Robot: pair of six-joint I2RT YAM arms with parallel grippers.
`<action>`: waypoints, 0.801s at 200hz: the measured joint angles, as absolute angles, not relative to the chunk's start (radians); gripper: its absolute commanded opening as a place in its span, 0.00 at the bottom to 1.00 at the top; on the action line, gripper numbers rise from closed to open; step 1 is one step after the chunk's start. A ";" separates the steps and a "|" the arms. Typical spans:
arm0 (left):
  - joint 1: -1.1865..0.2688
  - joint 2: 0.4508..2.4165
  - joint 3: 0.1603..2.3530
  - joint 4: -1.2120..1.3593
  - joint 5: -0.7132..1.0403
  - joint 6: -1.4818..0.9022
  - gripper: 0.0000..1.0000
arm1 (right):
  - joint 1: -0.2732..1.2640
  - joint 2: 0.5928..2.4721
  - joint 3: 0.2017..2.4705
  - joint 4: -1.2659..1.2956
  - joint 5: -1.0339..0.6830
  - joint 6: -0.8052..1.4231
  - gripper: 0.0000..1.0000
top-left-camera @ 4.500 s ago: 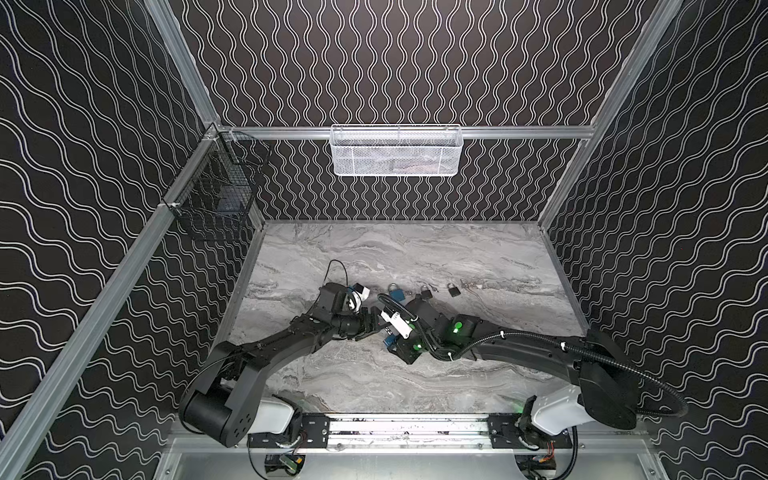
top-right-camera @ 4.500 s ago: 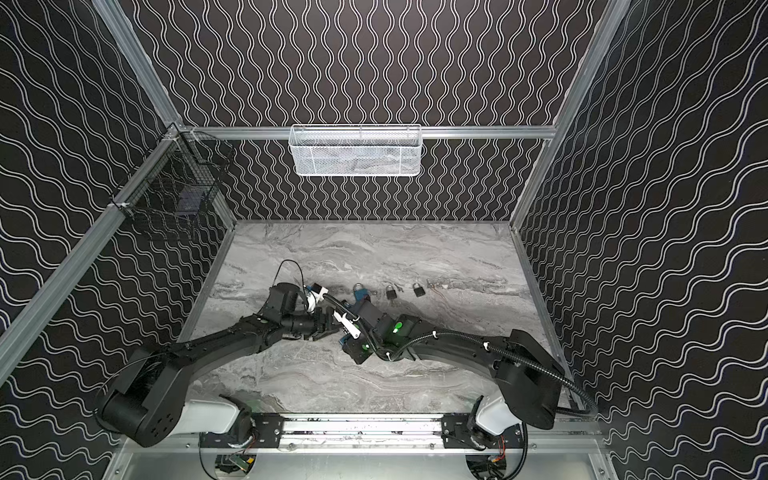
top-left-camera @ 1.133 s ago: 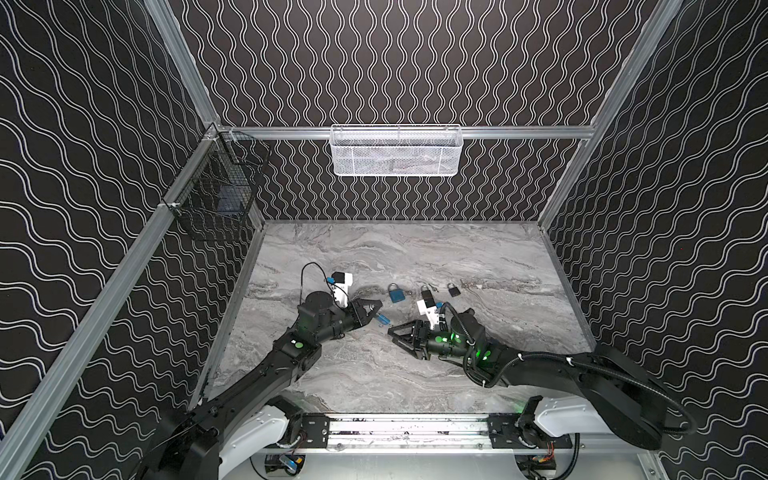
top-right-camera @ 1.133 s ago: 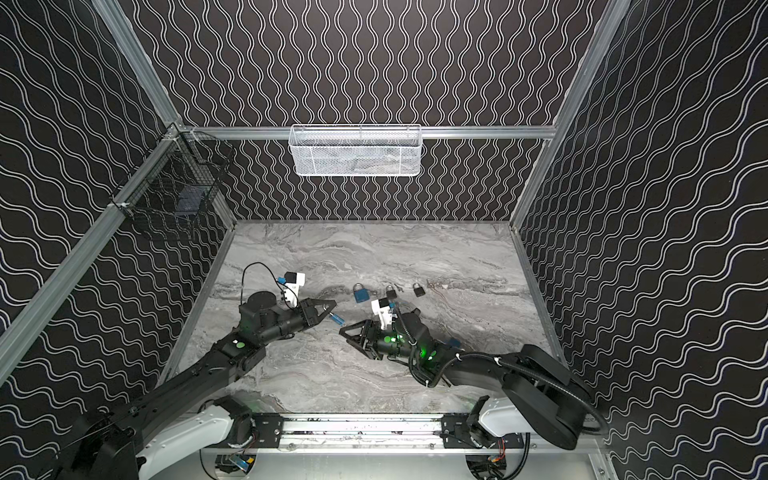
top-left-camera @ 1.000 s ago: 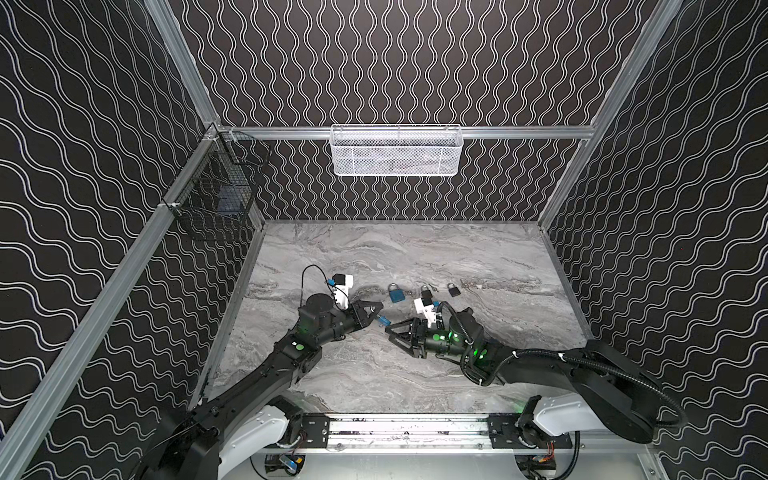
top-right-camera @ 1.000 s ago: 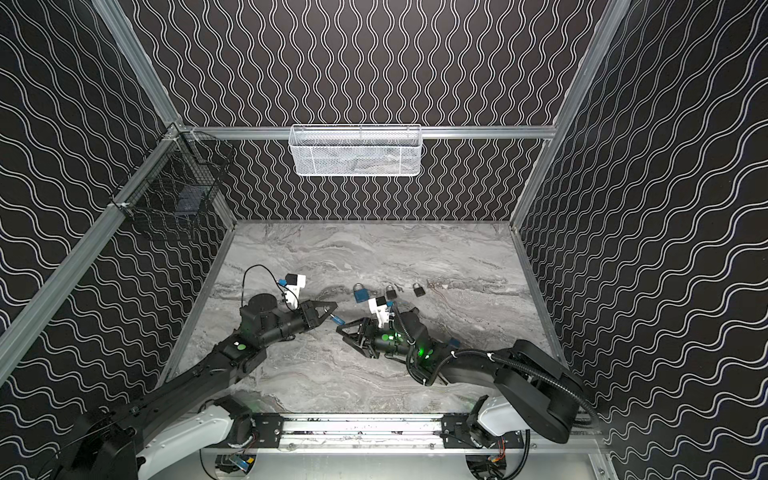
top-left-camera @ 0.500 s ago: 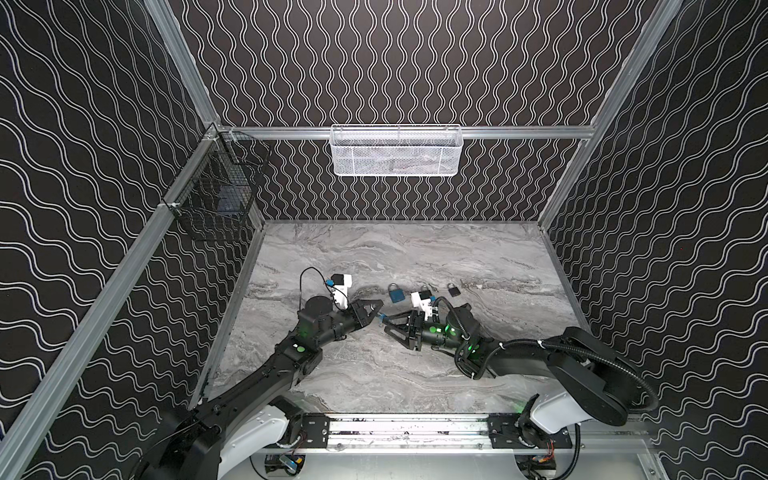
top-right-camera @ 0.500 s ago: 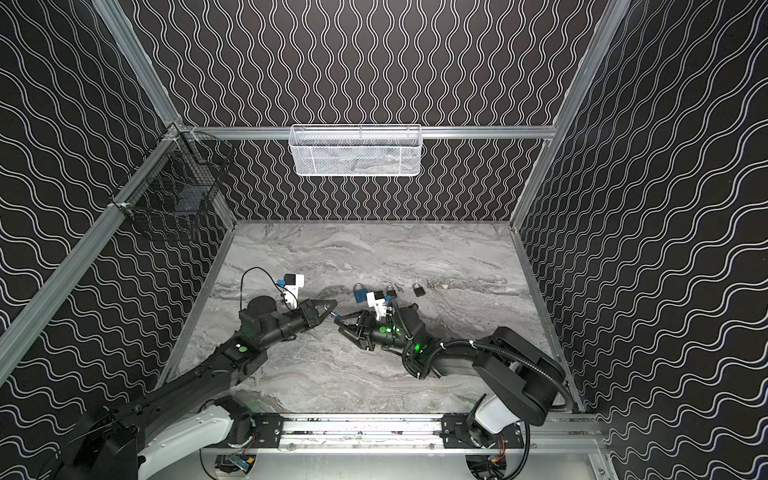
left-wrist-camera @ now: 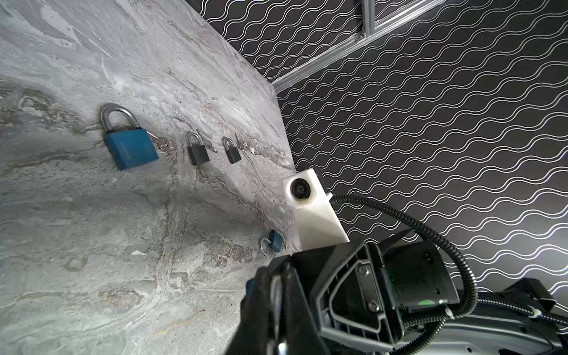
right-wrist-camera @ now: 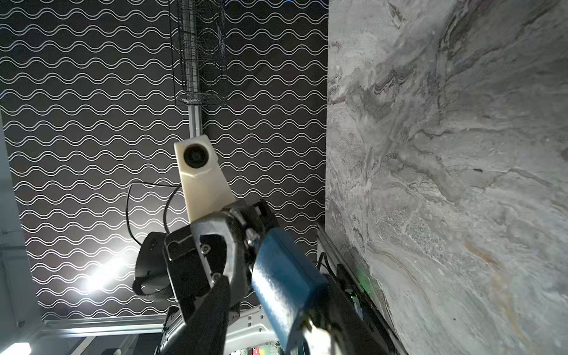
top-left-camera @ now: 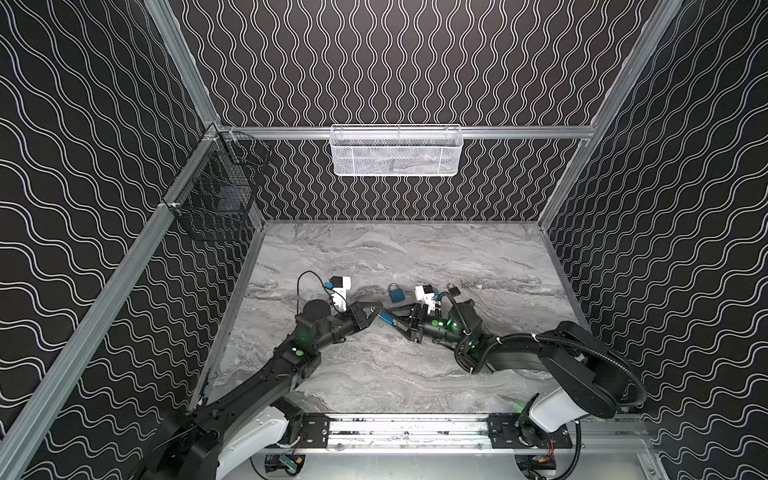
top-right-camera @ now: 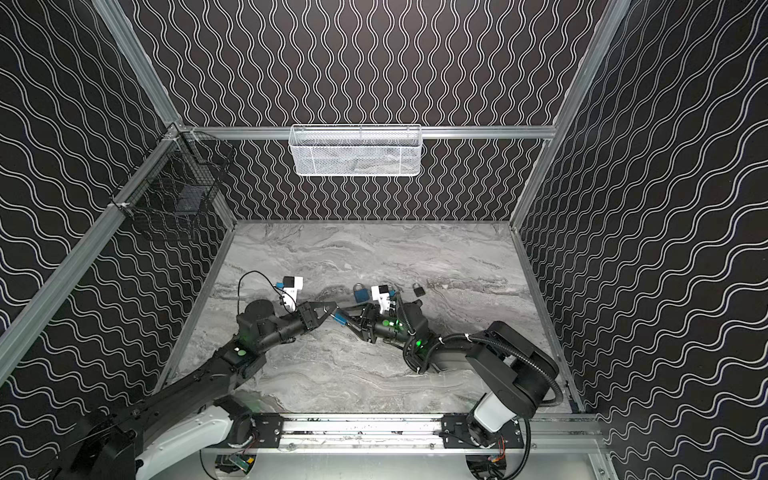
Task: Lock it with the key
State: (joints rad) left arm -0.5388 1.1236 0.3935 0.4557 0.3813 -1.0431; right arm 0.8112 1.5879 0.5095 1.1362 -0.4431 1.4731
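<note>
A small blue padlock (top-left-camera: 385,319) (top-right-camera: 340,319) hangs above the table between the two arms. My left gripper (top-left-camera: 376,313) (left-wrist-camera: 276,276) is shut on its silver shackle. In the right wrist view the padlock's blue body (right-wrist-camera: 282,276) lies between the fingers of my right gripper (top-left-camera: 395,321) (right-wrist-camera: 276,295). One finger lies against the body and the other stands off it with a gap, so the jaws are open. A silver key (right-wrist-camera: 312,330) sticks out of the padlock's underside, close to a right finger.
On the marble table (top-left-camera: 415,374) lie a larger blue padlock (top-left-camera: 397,294) (left-wrist-camera: 130,147), two black padlocks (left-wrist-camera: 197,152) (left-wrist-camera: 232,151) with keys beside them, and another small blue padlock (left-wrist-camera: 272,242). A white mesh basket (top-left-camera: 395,151) and a black wire basket (top-left-camera: 216,199) hang on the walls.
My right gripper has moved up and is at the padlock held by the left gripper, and its jaws are now wider open around the body. The left arm has moved up.
</note>
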 measured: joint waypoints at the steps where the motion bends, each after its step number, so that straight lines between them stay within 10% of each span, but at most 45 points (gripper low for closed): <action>1: -0.539 1.124 0.393 0.456 0.381 -1.043 0.00 | 0.811 1.589 0.509 1.137 -0.443 1.473 0.43; 160: -0.538 1.134 0.405 0.477 0.390 -1.074 0.07 | 0.798 1.621 0.479 1.267 -0.457 1.458 0.16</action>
